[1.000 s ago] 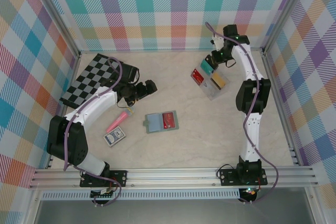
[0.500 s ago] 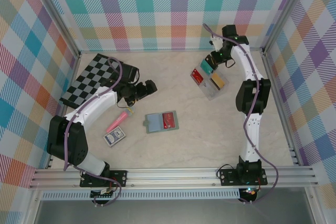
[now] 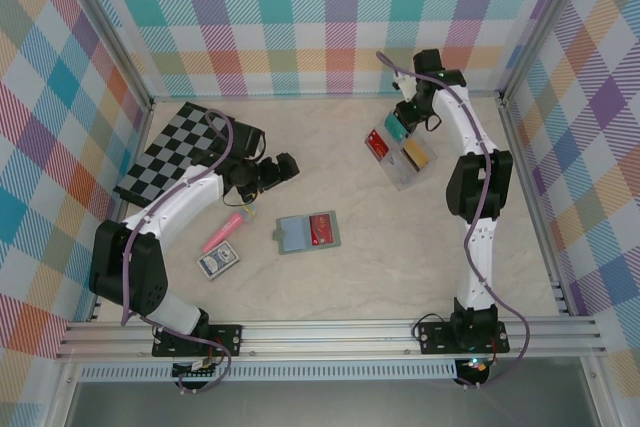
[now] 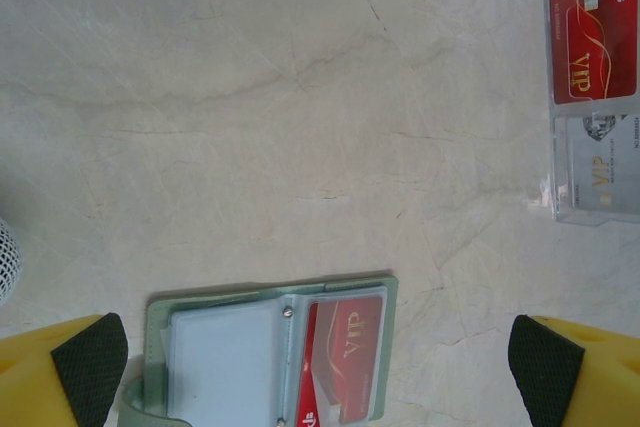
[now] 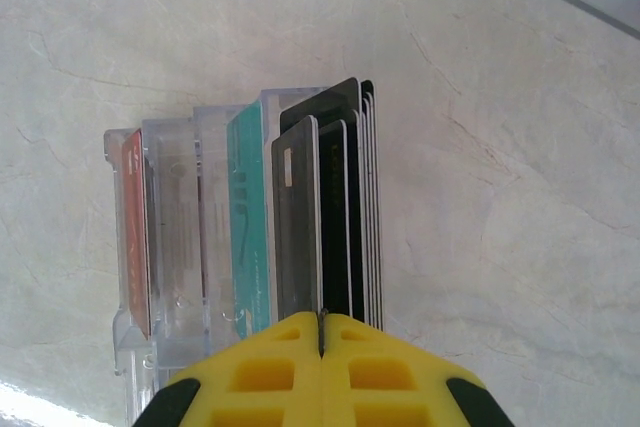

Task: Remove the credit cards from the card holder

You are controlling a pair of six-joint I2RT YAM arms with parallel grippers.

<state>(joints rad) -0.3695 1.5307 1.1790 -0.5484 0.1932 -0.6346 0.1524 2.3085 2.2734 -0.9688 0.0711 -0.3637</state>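
1. Worktop (image 3: 420,257), pale and marbled. The card holder (image 3: 300,234) lies flat about its middle. A clear tray (image 3: 415,179) sits toward the far edge, right of the middle, well apart from the holder.
2. Far side: right gripper (image 5: 322,332) hangs over the tray, yellow fingers (image 5: 270,372) pressed together right at the top edges of the dark cards (image 5: 345,197). Cannot tell whether a card edge is pinched between them. Judged step: seating a card in the tray. To do it well:
   - keep the card upright and in line with the slot walls;
   - release only once it is seated;
   - lift straight up so neighbouring cards are not dragged out.
3. Near side: left gripper (image 4: 318,362) hovers above the holder, jaws spread wide, nothing held. It looks well placed to pin the empty leaf while the last card is drawn out sideways along its sleeve.
4. Tray: transparent and ribbed. It holds credit cards on edge: a red one at one end, a teal card (image 5: 250,217), then the dark stack.
5. Holder: grey-green, soft-looking, opened flat. Its left leaf shows pale clear sleeves that look empty.
6. Red card (image 4: 345,357), marked VIP, sits in the right leaf under a clear sleeve. Judged to be the last one to remove.
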